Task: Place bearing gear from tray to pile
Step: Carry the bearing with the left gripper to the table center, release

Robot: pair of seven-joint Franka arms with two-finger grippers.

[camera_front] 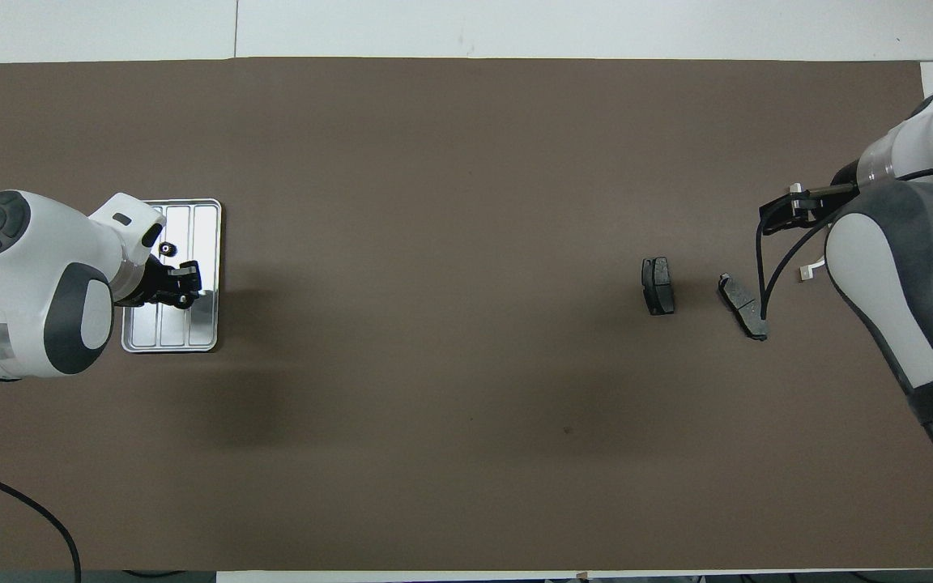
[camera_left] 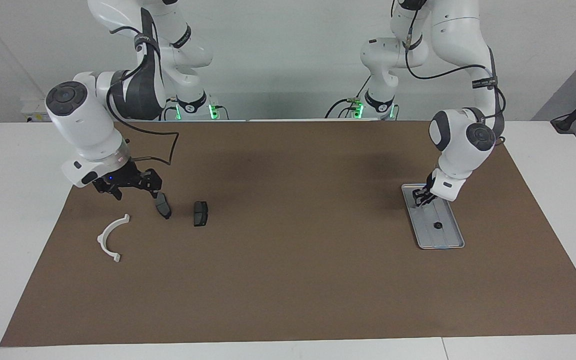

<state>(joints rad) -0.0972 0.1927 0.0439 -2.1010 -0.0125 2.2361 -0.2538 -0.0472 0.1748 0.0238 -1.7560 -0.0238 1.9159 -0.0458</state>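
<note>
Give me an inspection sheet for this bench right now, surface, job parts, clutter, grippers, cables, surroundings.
Surface: brown mat on a white table.
Job's things: bearing gear lies in the tray; pile of two dark pads and a white half-ring at the right arm's end.
Clutter: nothing seen.
Grippers: left gripper over the tray, about a third open, closed on a small part from the tray, not on the gear; right gripper open over the pile.
Cables: black cable looped on the right arm, another on the left arm.
Surroundings: pale wall, green lights at the arm bases.
</note>
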